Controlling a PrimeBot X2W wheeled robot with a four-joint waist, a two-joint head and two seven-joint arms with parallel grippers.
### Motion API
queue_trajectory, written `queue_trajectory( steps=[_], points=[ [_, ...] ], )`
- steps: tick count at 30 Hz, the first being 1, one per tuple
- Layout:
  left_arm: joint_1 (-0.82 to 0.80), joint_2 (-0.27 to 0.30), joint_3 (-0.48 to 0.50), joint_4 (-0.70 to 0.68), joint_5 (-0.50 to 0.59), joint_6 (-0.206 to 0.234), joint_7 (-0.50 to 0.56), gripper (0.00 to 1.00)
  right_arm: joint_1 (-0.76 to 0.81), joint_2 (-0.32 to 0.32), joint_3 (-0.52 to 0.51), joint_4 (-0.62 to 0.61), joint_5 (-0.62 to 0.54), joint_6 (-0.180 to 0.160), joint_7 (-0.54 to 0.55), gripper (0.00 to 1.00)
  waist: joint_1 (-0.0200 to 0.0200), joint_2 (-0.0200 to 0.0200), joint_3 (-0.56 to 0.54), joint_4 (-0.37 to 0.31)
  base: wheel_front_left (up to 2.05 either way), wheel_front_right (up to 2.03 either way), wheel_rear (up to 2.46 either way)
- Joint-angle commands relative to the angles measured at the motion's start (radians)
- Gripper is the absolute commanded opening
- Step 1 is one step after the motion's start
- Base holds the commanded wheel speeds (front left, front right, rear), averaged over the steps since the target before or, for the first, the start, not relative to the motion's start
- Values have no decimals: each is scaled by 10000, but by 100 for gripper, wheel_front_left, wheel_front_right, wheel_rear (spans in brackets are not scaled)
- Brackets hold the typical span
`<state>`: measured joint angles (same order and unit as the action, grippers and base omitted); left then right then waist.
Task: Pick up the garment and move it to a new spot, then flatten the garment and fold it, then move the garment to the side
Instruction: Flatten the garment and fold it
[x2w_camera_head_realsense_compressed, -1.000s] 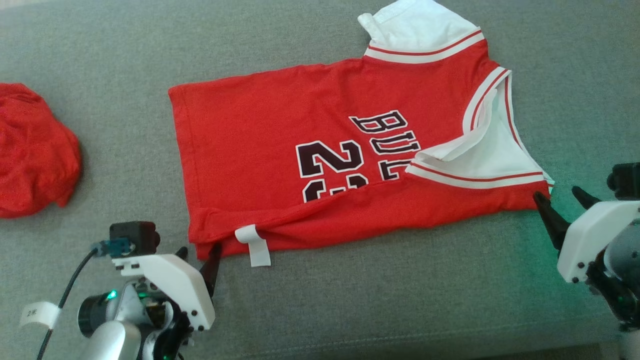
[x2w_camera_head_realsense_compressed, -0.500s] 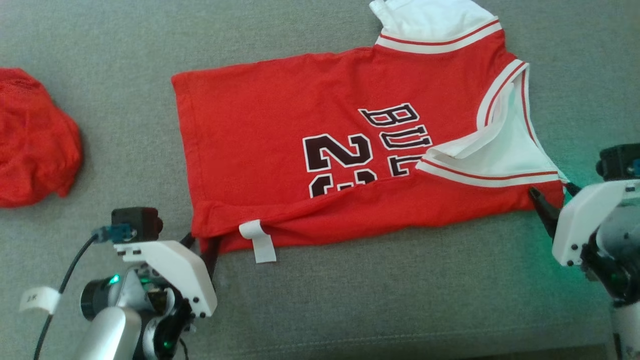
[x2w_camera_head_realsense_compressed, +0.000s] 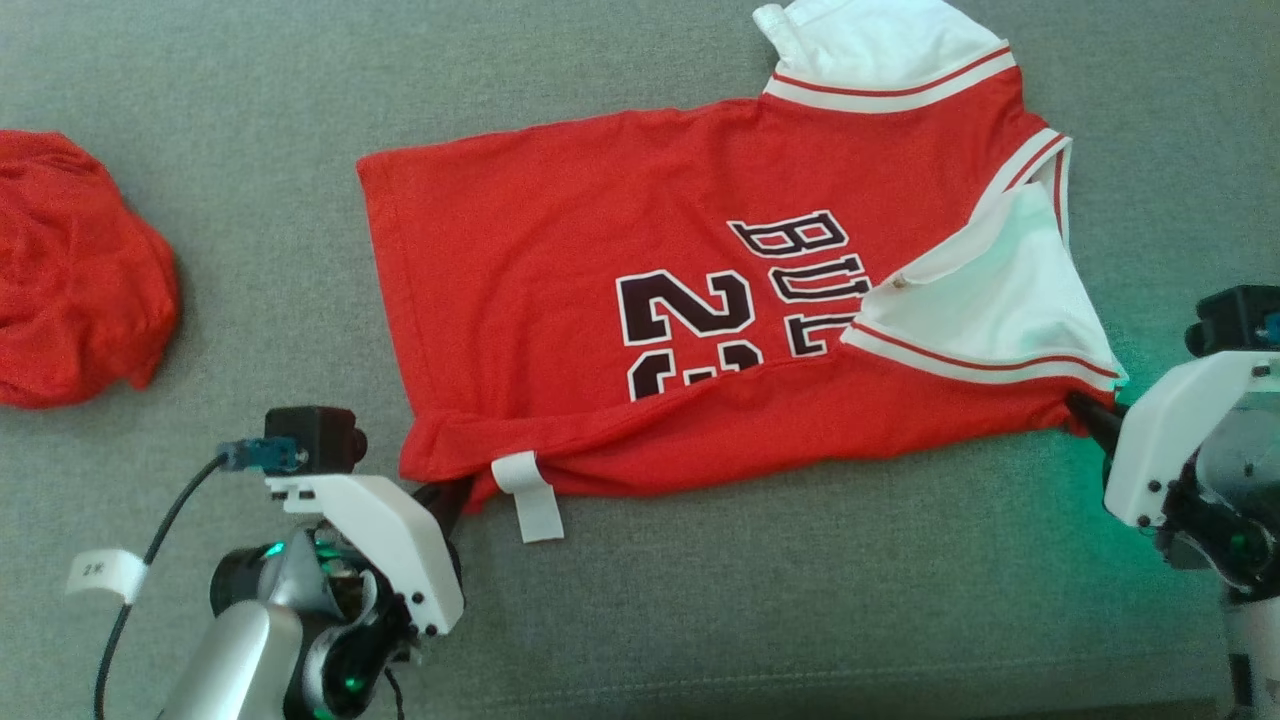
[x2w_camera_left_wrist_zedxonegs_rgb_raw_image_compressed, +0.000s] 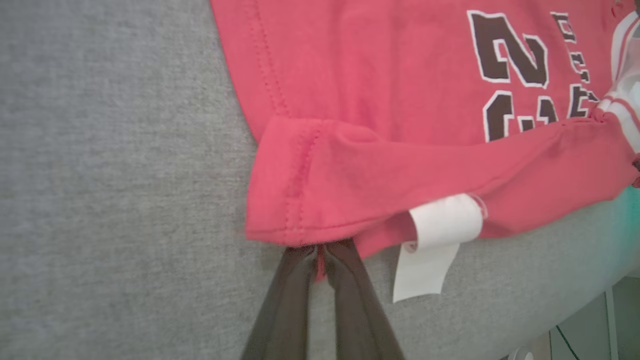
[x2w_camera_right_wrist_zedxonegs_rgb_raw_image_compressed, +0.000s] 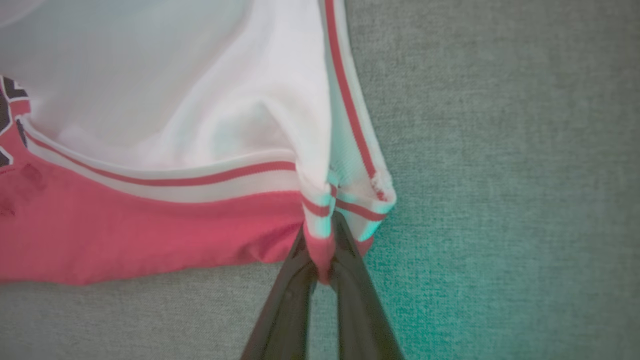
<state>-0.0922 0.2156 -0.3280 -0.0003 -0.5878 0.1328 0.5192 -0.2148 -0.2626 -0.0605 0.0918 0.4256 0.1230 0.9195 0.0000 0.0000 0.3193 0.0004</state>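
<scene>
Left pincer (x2w_camera_left_wrist_zedxonegs_rgb_raw_image_compressed: 320, 250) and right pincer (x2w_camera_right_wrist_zedxonegs_rgb_raw_image_compressed: 320, 240) are each clamping a thin sliver of the jersey (x2w_camera_head_realsense_compressed: 560, 250) edge; uneven lifting is risking slippage.

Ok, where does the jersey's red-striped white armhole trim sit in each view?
Head view: the striped trim lies right of centre, ending at the right gripper.
Left wrist view: the trim is at the far right edge.
Right wrist view: the trim crosses the middle, left of the shut fingers.
Shared landmark: the jersey's folded red band bordering it.

Head overhead, wrists close at garment (x2w_camera_head_realsense_compressed: 560, 260)
</scene>
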Motion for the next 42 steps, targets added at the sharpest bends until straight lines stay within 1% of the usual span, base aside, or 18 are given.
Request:
queue_trajectory(
  steps=[1, 4, 5, 10, 13, 14, 19, 22, 26, 31, 32, 33, 34, 35, 36, 38, 42],
  points=[
    [-261, 77, 269, -208, -108, -67, 93, 0, -139, -62, 81, -303, 131, 77, 117, 0, 0, 0, -48, 3, 0, 0, 0],
    [-258, 171, 446, -489, -458, -233, 217, 0, -229, -41, -199, -441, 376, 77, 277, 0, 0, 0, -173, 21, 0, 0, 0],
    [-236, 315, 597, -800, -703, -341, 379, 0, -289, -93, -403, -563, 490, 77, 406, 0, 0, 0, -279, 35, 0, 0, 0],
    [-124, 937, 967, -1823, -1210, -542, 1051, 0, -309, -483, -731, -1031, 868, 77, 1039, 0, 0, 0, -525, 81, 0, 0, 0],
    [-1, 1264, 1143, -2514, -1578, -599, 1566, 0, -179, -864, -823, -1526, 1111, 77, 1570, 0, 0, 0, -628, 108, 0, 0, 0],
    [119, 1451, 1270, -2960, -1833, -592, 1891, 0, -47, -1036, -972, -1901, 1295, 77, 1946, 0, 0, 0, -679, 116, 0, 0, 0],
    [631, 1834, 1577, -3605, -2192, -423, 2399, 0, 580, -1373, -1145, -2815, 1611, 77, 2833, 0, 0, 0, -760, 97, 0, 0, 0],
    [1142, 1861, 1572, -3668, -2237, -361, 2398, 0, 1159, -1403, -1174, -3218, 1717, 77, 3144, 0, 0, 0, -757, 53, 0, 0, 0],
    [1661, 1810, 1484, -3564, -2114, -322, 2197, 0, 1759, -1355, -1147, -3433, 1694, 77, 3242, 0, 0, 0, -764, 38, 0, 0, 0],
    [2208, 1655, 1237, -3084, -1718, -280, 1717, 0, 2413, -1313, -803, -3280, 1358, 77, 2758, 0, 0, 0, -772, 69, 0, 0, 0],
    [2255, 1639, 1163, -2946, -1588, -281, 1617, 0, 2497, -1326, -677, -3202, 1316, 77, 2637, 19, 0, 0, -784, 86, 0, 0, 0],
    [2275, 1581, 1115, -2813, -1465, -250, 1475, 0, 2547, -1330, -593, -3132, 1257, 77, 2467, 50, 0, 0, -793, 105, 0, 0, 0],
    [2292, 1516, 1057, -2677, -1363, -226, 1352, 19, 2581, -1355, -503, -3079, 1197, 77, 2285, 100, 0, 0, -805, 123, 0, 0, 0],
    [2306, 1502, 972, -2564, -1230, -246, 1245, 58, 2624, -1389, -400, -3021, 1179, 77, 2162, 100, 0, 0, -820, 137, 0, 0, 0],
    [2321, 1478, 919, -2458, -1118, -250, 1122, 100, 2663, -1424, -317, -2983, 1200, 77, 2070, 100, 0, 0, -836, 149, 0, 0, 0],
    [2348, 1471, 832, -2316, -929, -268, 936, 100, 2670, -1582, -239, -3026, 1263, 77, 1901, 100, 0, 0, -870, 163, 0, 0, 0],
    [2334, 1747, 822, -2552, -342, -181, 661, 100, 2183, -1982, -574, -3318, 1348, 77, 1516, 100, 0, 0, -840, 141, 0, 0, 0]
  ],
)
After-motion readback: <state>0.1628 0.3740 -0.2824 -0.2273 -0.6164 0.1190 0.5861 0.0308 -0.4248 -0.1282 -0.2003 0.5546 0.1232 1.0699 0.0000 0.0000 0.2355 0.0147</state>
